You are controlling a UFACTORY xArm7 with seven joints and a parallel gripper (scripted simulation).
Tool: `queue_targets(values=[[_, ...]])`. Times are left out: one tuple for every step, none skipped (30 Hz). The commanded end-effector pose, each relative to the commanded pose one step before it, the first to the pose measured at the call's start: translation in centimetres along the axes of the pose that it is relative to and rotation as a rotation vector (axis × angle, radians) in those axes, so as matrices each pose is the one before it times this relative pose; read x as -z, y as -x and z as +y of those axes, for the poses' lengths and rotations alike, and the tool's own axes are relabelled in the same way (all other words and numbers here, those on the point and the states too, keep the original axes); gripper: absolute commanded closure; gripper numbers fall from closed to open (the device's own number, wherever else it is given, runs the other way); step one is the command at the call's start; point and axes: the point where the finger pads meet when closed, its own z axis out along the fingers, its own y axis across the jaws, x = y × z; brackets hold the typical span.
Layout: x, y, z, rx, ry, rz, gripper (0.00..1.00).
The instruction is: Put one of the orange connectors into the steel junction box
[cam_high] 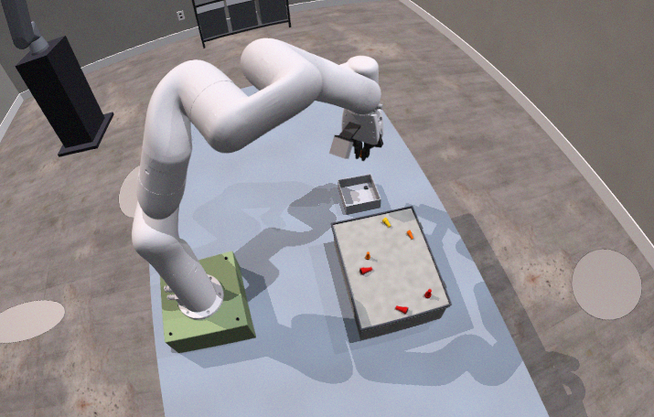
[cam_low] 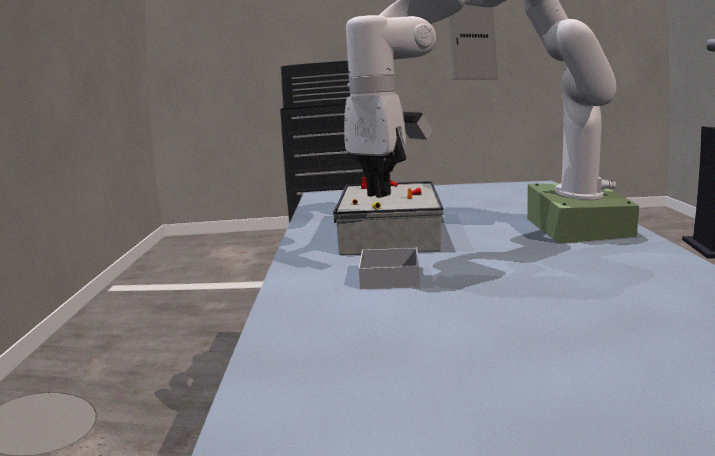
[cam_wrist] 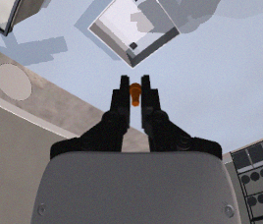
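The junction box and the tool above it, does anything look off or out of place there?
No: the tool, shut on an orange connector, hangs high over the junction box; the wrist view shows the box ahead of the fingertips. The box looks empty. The connectors on the case lid lie loose, none spilled.

Grey walls [cam_low: 65,113], mottled brown floor [cam_high: 500,129], black cabinet [cam_low: 314,135].

text: none legible | wall sign [cam_low: 474,45]: print too small to read
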Motion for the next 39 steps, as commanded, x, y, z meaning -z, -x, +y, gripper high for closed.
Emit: queue_targets(values=[[-1.041, 0.156, -0.043, 0.00018, -0.00203, -0.00437, 0.98], [-0.612, 0.0, 0.0, 0.0, 0.0, 0.0, 0.98], [-0.703, 0.0, 0.0, 0.0, 0.0, 0.0, 0.98], [-0.787, 0.0, 0.0, 0.0, 0.0, 0.0, 0.98], [-0.862, 0.0, 0.0, 0.0, 0.0, 0.0, 0.98], [-0.926, 0.0, 0.0, 0.0, 0.0, 0.0, 0.98], [-0.974, 0.0, 0.0, 0.0, 0.0, 0.0, 0.98], [-0.981, 0.0, 0.0, 0.0, 0.0, 0.0, 0.98], [-0.962, 0.0, 0.0, 0.0, 0.0, 0.0, 0.98], [-0.928, 0.0, 0.0, 0.0, 0.0, 0.0, 0.98], [-0.881, 0.0, 0.0, 0.0, 0.0, 0.0, 0.98], [-0.82, 0.0, 0.0, -0.00001, 0.0, 0.0, 0.98], [-0.75, 0.0, 0.0, 0.00001, 0.0, 0.0, 0.98], [0.0, 0.0, 0.0, 0.0, 0.0, 0.0, 0.98], [0.0, 0.0, 0.0, 0.0, 0.0, 0.0, 0.98], [-0.67, 0.001, 0.0, -0.00001, 0.0, 0.0, 0.98], [-0.584, 0.0, 0.0, 0.0, 0.0, 0.0, 0.98], [-0.494, 0.0, 0.0, 0.0, 0.0, 0.0, 0.98], [-0.402, 0.0, 0.0, 0.0, 0.0, 0.0, 0.98], [-0.312, -0.001, 0.0, 0.00001, 0.0, 0.00001, 0.98], [-0.224, 0.001, 0.0, -0.00001, 0.0, -0.00001, 0.98], [-0.147, 0.0, 0.0, 0.0, 0.0, 0.0, 0.98], [-0.081, 0.0, 0.0, 0.0, 0.0, 0.0, 0.98], [-0.032, 0.0, 0.0, 0.0, 0.0, 0.0, 0.98], [-0.005, 0.0, 0.0, 0.0, 0.0, 0.0, 0.98], [0.0, 0.0, 0.0, 0.0, 0.0, 0.0, 0.98], [0.0, 0.0, 0.0, 0.0, 0.0, 0.0, 0.98], [0.0, 0.0, 0.0, 0.0, 0.0, 0.0, 0.98], [0.0, 0.0, 0.0, 0.0, 0.0, 0.0, 0.98], [0.0, 0.0, 0.0, 0.0, 0.0, 0.0, 0.98], [0.0, 0.0, 0.0, 0.0, 0.0, 0.0, 0.98], [0.0, 0.0, 0.0, 0.0, 0.0, 0.0, 0.98], [0.0, 0.0, 0.0, 0.0, 0.0, 0.0, 0.98], [0.0, 0.0, 0.0, 0.0, 0.0, 0.0, 0.74], [0.0, 0.0, 0.0, 0.0, 0.0, 0.0, 0.74], [0.0, 0.0, 0.0, 0.0, 0.0, 0.0, 0.74], [0.0, 0.0, 0.0, 0.0, 0.0, 0.0, 0.74], [0.0, 0.0, 0.0, 0.0, 0.0, 0.0, 0.74], [0.0, 0.0, 0.0, 0.0, 0.0, 0.0, 0.74]])
